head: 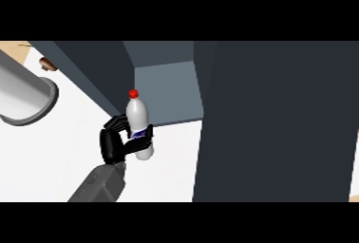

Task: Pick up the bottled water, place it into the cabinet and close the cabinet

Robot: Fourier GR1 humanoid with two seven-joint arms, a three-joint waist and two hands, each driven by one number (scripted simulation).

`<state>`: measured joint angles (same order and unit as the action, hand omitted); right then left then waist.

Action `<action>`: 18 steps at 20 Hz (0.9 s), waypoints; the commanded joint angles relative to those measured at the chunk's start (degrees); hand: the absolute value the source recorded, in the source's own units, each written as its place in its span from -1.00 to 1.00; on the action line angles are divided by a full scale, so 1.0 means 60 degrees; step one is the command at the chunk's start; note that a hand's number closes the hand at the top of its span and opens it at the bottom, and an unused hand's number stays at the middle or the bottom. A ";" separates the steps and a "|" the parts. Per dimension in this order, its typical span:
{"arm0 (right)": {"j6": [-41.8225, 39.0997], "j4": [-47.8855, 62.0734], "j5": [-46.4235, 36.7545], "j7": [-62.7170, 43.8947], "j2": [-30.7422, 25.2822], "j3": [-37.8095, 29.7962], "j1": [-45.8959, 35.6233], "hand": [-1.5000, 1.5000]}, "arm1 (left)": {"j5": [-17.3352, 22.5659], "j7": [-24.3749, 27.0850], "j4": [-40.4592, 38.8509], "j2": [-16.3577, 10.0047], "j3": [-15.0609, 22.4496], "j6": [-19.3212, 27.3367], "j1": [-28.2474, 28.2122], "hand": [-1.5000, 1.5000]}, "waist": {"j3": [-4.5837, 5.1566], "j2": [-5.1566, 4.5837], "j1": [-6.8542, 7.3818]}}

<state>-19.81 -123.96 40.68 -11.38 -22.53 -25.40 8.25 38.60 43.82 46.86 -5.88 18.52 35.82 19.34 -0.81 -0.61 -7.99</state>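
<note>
The place reads as a kitchen. A dark grey cabinet (91, 66) stands at a white counter (42, 156), its door (273, 123) open on a paler grey inside. A round grey metal vessel (21, 99), like a pot, lies on the counter at the left, and bottled water (139, 118) with a red cap is at the cabinet's opening.

A grey cylindrical vessel (21, 92) rests at the white counter's (42, 156) left side, near a small brown thing (47, 63).
</note>
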 commanded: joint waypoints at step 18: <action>-0.0386 0.0427 0.0361 0.0025 -0.0314 -0.0012 -0.0449 -1.00 | 0.0288 -0.1052 -0.0230 -0.0048 0.0055 0.0221 0.2394 -1.00 | 0.0163 -0.0280 -0.0882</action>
<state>-21.67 -121.63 42.57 -11.02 -23.90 -25.55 5.86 39.97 44.84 48.73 -9.28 18.72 36.91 17.57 -0.98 -1.03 -10.36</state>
